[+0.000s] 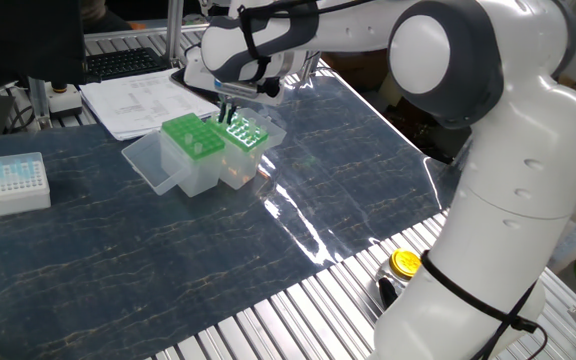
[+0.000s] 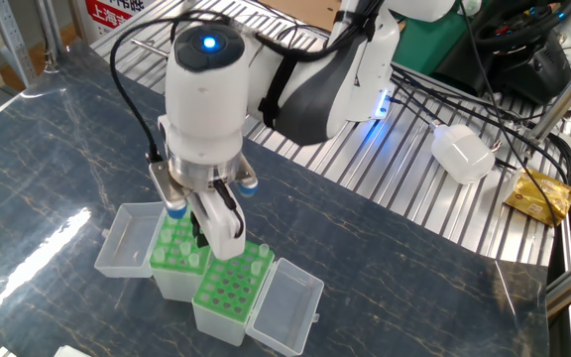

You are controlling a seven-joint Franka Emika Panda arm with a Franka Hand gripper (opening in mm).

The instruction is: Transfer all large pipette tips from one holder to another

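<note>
Two green-topped clear holders stand side by side, the left holder [image 1: 192, 137] [image 2: 177, 256] and the right holder [image 1: 246, 134] [image 2: 228, 289]. Large pipette tips [image 2: 180, 244] with round collars fill much of the left holder. A few more tips [image 2: 261, 256] stand along the right holder's far edge. My gripper [image 1: 228, 110] [image 2: 204, 236] hangs just above the left holder, pointing down. Its dark fingers are close together, shut on a clear tip that is hard to make out. The wrist hides the holes right under it.
Each holder's clear lid lies open to its outer side, one lid [image 2: 125, 240] on the left and the other lid [image 2: 287, 303] on the right. A small white box of short bluish tips [image 1: 10, 183] sits at the table's left. Papers [image 1: 138, 103] lie behind the holders. A yellow object [image 1: 405, 263] sits near the arm's base.
</note>
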